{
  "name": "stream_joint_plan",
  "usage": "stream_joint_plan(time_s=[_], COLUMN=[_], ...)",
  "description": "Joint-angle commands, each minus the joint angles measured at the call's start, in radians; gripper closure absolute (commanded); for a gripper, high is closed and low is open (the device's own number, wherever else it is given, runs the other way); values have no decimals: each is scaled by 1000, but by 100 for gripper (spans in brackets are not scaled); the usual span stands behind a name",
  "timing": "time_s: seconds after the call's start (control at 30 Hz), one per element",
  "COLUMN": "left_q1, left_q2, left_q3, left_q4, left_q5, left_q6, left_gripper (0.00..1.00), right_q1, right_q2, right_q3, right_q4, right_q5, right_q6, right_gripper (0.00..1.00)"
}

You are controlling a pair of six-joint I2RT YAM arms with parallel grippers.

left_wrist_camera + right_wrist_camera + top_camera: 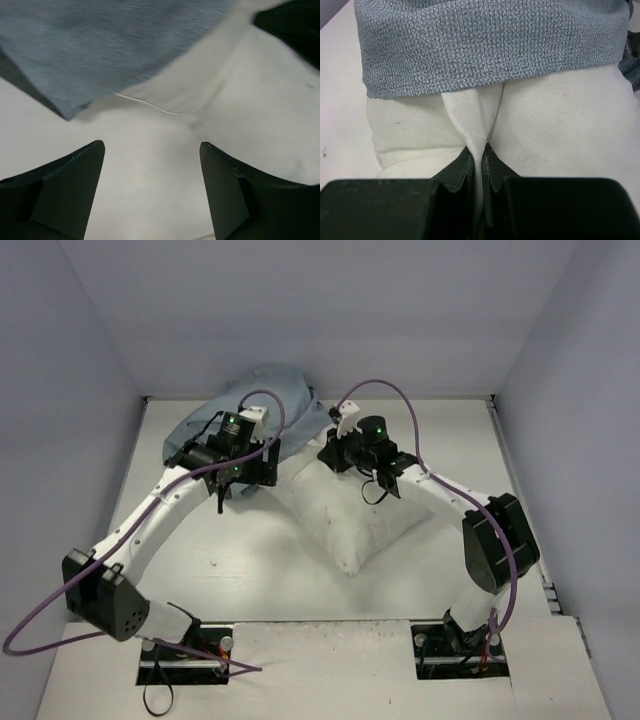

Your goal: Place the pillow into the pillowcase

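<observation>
The white pillow (345, 515) lies mid-table, its far end under the pale blue-grey pillowcase (262, 400) bunched at the back. My right gripper (330, 445) is shut on a pinched fold of the pillow (470, 125) at the hem of the pillowcase (490, 45). My left gripper (250, 475) is open and empty, hovering over the pillow's left side; in the left wrist view its fingers (65, 185) stand apart over white fabric (150, 165), with the pillowcase edge (100, 50) ahead.
Grey walls enclose the white table (200, 560) on three sides. A loose white thread (155, 106) lies on the pillow. The right arm's black body (295, 25) shows at the upper right of the left wrist view.
</observation>
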Motion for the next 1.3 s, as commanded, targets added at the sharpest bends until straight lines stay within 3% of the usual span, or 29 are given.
stream_joint_plan(time_s=[0.0, 0.17, 0.37, 0.73, 0.9, 0.93, 1.0, 1.03, 1.07, 1.2, 1.27], left_q1=[76, 89, 153, 239, 274, 282, 306, 311, 314, 290, 128], left_q2=[75, 124, 183, 209, 270, 276, 273, 267, 263, 188, 69], left_q3=[20, -38, -149, -314, -292, -285, -282, -294, -296, -261, -218], left_q4=[8, 26, 135, 503, 526, 515, 529, 557, 564, 536, 531], left_q5=[-141, -226, -244, -85, 32, 50, 119, 142, 168, 369, 405], left_q6=[162, 255, 209, 172, 189, 190, 183, 174, 166, -16, -120], left_gripper=[27, 26, 26, 26, 26, 28, 45, 88, 100, 100, 100], right_q1=[-16, -22, -30, -31, -31, -31, -31, -31, -31, -30, -22], right_q2=[-42, -36, -22, -7, 1, 2, 10, 10, 11, 18, 25], right_q3=[26, 40, 58, 63, 54, 52, 55, 57, 58, 90, 110], right_q4=[15, 15, 21, 44, 53, 60, 67, 70, 72, 84, 86], right_q5=[-55, -71, -99, -142, -156, -163, -173, -176, -174, -105, -40], right_q6=[-41, -46, -33, -14, -7, -7, -3, -1, 0, 25, 31], right_gripper=[100, 100, 100, 100, 100, 100, 100, 100, 100, 100, 100])
